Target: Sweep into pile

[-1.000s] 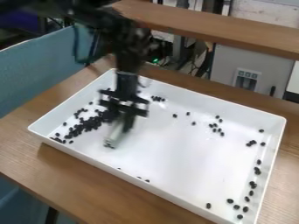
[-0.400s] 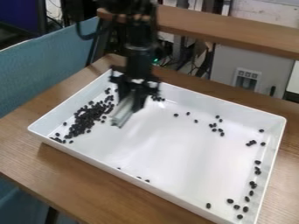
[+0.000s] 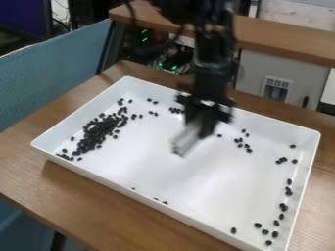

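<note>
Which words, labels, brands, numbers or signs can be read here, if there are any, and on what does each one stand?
No text can be read.
The small panel on the grey cabinet: any marks are too small to read.
The white tray: no print seen.

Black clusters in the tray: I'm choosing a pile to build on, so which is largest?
The cluster at picture left in the tray: it is far bigger and denser than any other.

Black, blocky arm (image 3: 214, 54), 1 dark cable (image 3: 130, 11); pale spots (image 3: 207, 103) (low down)
</note>
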Available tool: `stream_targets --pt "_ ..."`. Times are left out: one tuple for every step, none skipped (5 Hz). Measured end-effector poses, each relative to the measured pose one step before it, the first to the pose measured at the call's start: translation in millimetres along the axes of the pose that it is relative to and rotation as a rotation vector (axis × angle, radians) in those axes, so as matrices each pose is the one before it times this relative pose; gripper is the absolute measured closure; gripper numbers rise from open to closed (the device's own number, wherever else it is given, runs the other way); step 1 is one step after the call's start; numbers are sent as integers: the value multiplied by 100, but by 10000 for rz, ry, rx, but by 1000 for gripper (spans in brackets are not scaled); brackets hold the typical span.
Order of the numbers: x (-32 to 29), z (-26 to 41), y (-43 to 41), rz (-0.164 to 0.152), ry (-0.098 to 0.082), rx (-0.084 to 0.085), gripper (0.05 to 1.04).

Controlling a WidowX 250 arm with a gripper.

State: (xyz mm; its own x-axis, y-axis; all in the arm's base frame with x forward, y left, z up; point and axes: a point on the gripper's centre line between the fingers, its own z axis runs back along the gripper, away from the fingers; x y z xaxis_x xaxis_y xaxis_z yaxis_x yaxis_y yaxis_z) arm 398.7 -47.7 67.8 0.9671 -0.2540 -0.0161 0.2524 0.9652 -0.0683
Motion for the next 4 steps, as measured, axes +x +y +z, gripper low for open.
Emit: stream_targets --pt "2611 -2255 -3875 -1145 511 -707 689" --pt "3092 -3034 -3968 -1000 574 -659 689" --pt "1705 -462 -1398 145 139 6 689" --pt "889 177 71 227 43 -40 689"
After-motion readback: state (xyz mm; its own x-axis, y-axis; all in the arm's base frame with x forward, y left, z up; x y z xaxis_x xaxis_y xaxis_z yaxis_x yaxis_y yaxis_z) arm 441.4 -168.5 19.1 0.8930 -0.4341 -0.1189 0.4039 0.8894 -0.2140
